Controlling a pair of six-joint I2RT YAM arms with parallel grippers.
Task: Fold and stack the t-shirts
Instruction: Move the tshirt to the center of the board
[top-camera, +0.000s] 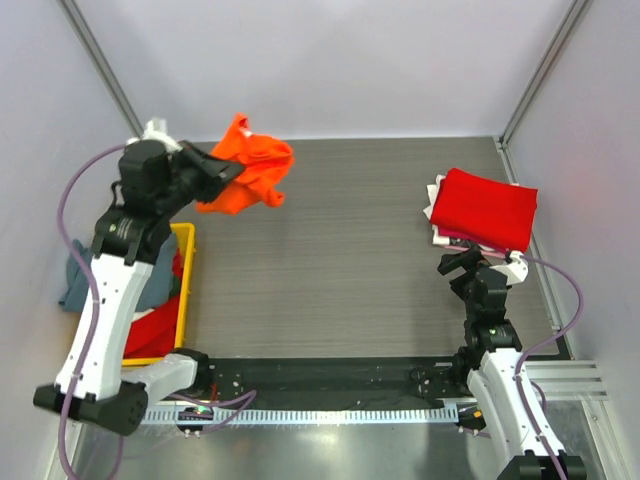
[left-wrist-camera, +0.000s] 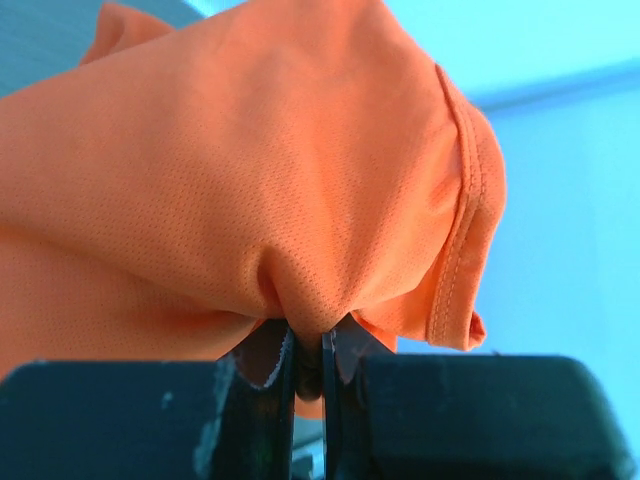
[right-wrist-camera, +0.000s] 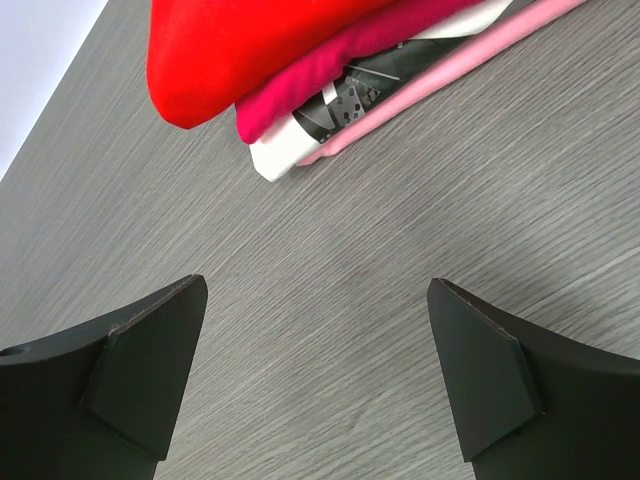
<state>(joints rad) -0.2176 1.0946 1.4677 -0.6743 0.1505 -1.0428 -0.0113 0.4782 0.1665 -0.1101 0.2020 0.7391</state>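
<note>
The table (top-camera: 340, 260) is taken first: at its far right a folded pile (top-camera: 437, 218) is laid, with a red tee (top-camera: 485, 205) uppermost and magenta, white and pink layers seen beneath in the right wrist view. At the near left the yellow bin (top-camera: 188, 270) is parked, a crumpled red tee (top-camera: 160, 325) showing inside it and a grey-blue tee (top-camera: 75, 285) bunched over its left rim. Up in the air, far left, the orange t-shirt (top-camera: 250, 175) is dangled, unfolded. It is pinched by the left gripper (left-wrist-camera: 308, 370), clamped tight on a gather of cloth. The right gripper (right-wrist-camera: 320, 370) is held low, near the pile, spread wide and gripping nothing. The job is judged roughly half done: four stacked, while the orange one and two others are not yet folded.
</note>
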